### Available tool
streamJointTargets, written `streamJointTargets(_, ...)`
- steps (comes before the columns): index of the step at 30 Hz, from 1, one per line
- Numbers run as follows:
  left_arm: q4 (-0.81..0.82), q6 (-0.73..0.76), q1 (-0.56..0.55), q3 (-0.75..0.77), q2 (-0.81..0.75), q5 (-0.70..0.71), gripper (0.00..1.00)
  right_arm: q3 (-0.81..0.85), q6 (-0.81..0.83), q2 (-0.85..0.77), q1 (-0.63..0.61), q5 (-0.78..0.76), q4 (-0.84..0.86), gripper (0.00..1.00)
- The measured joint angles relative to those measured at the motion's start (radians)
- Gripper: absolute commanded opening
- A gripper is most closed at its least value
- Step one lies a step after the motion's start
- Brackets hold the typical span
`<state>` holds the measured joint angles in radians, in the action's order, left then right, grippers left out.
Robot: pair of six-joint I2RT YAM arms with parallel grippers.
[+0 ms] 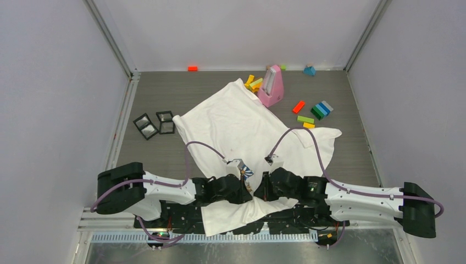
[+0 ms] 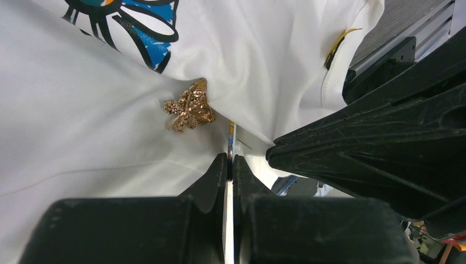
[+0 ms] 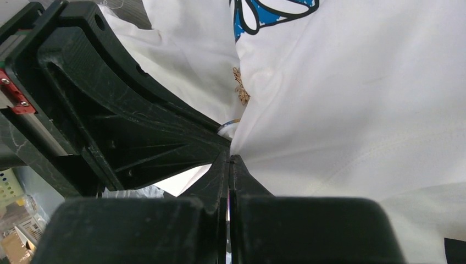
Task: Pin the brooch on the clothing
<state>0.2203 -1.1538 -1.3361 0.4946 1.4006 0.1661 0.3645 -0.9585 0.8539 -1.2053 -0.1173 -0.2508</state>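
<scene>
The clothing [image 1: 236, 121] is a white T-shirt spread across the table, its near part bunched up between my two grippers. A decoration [image 2: 189, 107], small, gold and glittery, sits on the cloth in a crease below a blue daisy print [image 2: 137, 27]. In the right wrist view the decoration [image 3: 240, 88] shows edge-on. My left gripper [image 2: 231, 159] is shut on the edge of the brooch, a thin round badge. My right gripper [image 3: 229, 158] is shut on the cloth, tip to tip with the left gripper [image 1: 249, 187].
A pink stand [image 1: 271, 85] sits on the shirt's far corner with several coloured blocks [image 1: 316, 113] around it. Two black-framed squares [image 1: 154, 125] lie left of the shirt. An orange block [image 1: 192, 68] rests by the back wall.
</scene>
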Motion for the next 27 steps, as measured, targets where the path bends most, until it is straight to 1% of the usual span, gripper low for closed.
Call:
streamJointTargets(11, 0.0, 0.0, 0.0, 0.0, 0.0, 0.0, 0.0, 0.0, 0.018, 0.027, 0.0, 0.034, 0.031, 0.01)
streamJointTargets(27, 0.001, 0.001, 0.0, -0.007, 0.0, 0.003, 0.0, 0.0, 0.018, 0.134, 0.0, 0.042, 0.072, 0.01)
